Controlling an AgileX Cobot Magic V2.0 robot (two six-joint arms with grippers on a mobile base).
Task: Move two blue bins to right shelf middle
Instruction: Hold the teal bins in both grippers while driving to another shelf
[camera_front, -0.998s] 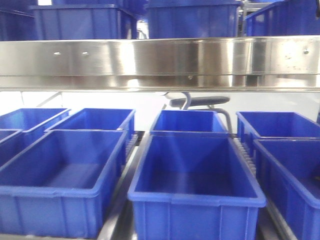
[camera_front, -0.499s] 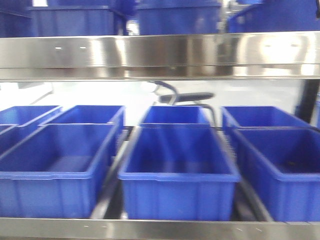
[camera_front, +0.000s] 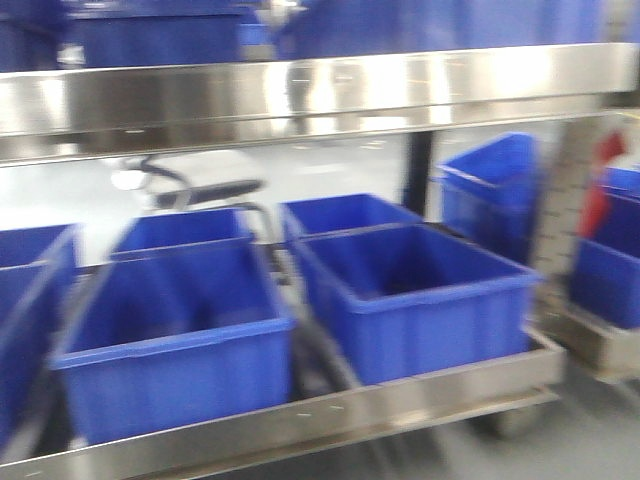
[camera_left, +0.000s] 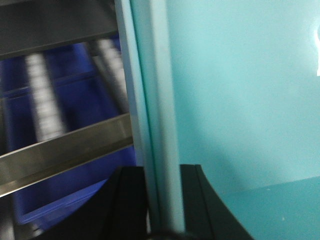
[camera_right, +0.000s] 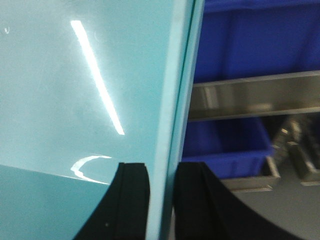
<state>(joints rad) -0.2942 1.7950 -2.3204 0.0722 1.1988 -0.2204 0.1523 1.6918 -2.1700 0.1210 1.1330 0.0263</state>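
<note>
While the left gripper and right gripper jaws each pinch a teal bin wall, two near blue bins sit empty on the shelf, two more behind.

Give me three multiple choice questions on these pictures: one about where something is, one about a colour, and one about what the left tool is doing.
1. Where do the bins in the front view stand?
A on a steel shelf
B on the floor
C on a wooden desk

2. What colour are they?
A green
B blue
C yellow

3. What is the left tool doing?
A hanging open in free air
B gripping a cup
C shut on a thin teal rim

Answers:
1 A, they sit just behind the metal front rail.
2 B, every one is blue.
3 C, the left wrist view shows a black finger pressed on each side of the rim.
</note>
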